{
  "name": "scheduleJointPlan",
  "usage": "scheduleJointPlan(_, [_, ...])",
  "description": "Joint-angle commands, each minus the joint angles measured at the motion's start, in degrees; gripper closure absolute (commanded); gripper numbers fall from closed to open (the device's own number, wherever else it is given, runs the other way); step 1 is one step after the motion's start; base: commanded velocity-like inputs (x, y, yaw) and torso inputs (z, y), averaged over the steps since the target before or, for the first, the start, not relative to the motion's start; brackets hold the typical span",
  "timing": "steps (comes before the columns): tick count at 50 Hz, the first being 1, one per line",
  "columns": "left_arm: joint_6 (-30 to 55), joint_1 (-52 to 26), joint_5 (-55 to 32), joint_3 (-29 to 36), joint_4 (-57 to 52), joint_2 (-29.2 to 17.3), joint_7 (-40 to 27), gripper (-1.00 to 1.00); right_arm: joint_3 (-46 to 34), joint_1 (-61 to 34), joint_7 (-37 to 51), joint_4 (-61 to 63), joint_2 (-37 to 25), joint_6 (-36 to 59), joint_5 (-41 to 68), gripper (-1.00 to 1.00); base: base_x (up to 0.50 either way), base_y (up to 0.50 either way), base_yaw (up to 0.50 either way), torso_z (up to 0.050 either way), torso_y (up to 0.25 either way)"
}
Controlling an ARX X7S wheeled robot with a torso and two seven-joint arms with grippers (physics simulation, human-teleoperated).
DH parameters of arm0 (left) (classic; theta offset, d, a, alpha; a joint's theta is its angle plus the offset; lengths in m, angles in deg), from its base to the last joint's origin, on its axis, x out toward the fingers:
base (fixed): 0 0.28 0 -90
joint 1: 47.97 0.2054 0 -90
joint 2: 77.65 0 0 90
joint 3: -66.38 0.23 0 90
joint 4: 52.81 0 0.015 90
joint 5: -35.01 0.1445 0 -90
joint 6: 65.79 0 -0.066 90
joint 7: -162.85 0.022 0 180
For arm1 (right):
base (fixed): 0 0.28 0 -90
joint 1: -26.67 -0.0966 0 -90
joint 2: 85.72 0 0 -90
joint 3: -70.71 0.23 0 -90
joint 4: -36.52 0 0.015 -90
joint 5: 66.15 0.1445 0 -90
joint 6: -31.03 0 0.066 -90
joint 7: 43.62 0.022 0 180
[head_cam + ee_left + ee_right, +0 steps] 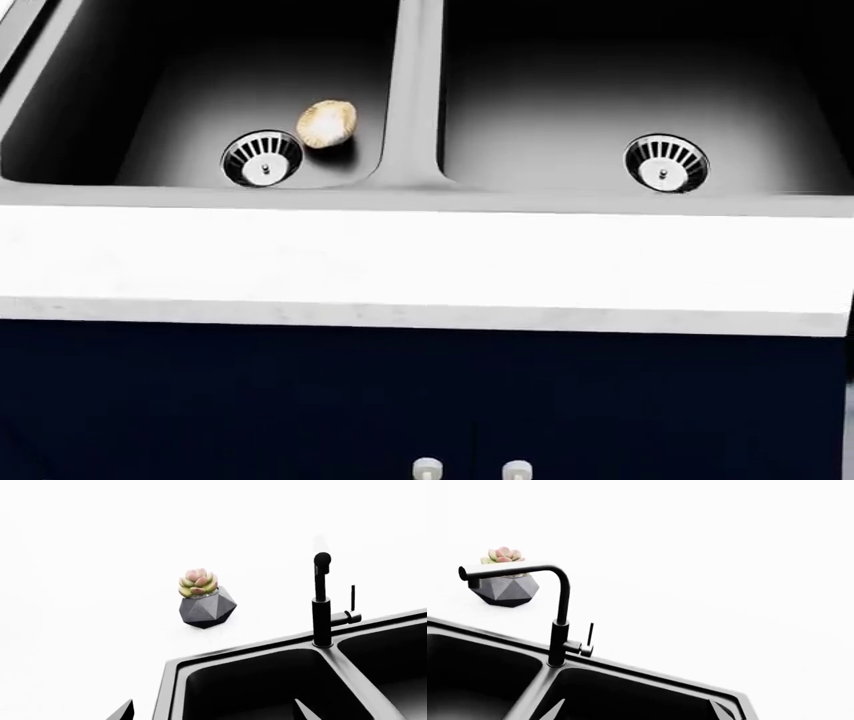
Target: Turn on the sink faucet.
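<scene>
The place was a kitchen. A dark double-basin sink (414,100) with two slotted metal drains (262,158) was set into a white worktop (427,260), and navy cabinet doors (267,400) with small metal knobs (427,468) ran below it. A black faucet (560,625) with a side lever stood at the sink's back rim, and a succulent (205,600) in a faceted grey pot sat on the worktop nearby.

1. Sink faucet (560,625): matte black, upright post at the back rim above the divider; spout bent at a right angle, reaching sideways over one basin; thin lever standing vertical beside the post.
2. Sink (414,130): dark grey double basin, central ridge, one round slotted metal drain per basin.
</scene>
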Motion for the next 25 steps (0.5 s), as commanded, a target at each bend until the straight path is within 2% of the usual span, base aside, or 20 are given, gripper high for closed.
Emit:
scheduleJointPlan(1, [-0.51,0.08,0.28,0.51,2.10,0.48,-0.02,-1.00,0.77,1.97,0.28,2.80,-0.74,1.46,1.03,-1.00,0.27,0.00,0.00,0.000,0.000])
scheduleJointPlan(10, [0.24,-0.27,0.10,0.77,1.77,0.09,0.50,-1.00,1.90,4.36,1.34,7.57,-1.93,4.14,2.20,-1.00,0.27,0.00,0.00,0.000,0.000])
scheduleJointPlan(25, [1.74,0.75,-0.56,0.71,-0.65,-0.07,0.19,-1.00,2.25,3.87,1.34,5.92,-1.84,3.62,2.39,-1.00,0.27,0.00,0.00,0.000,0.000])
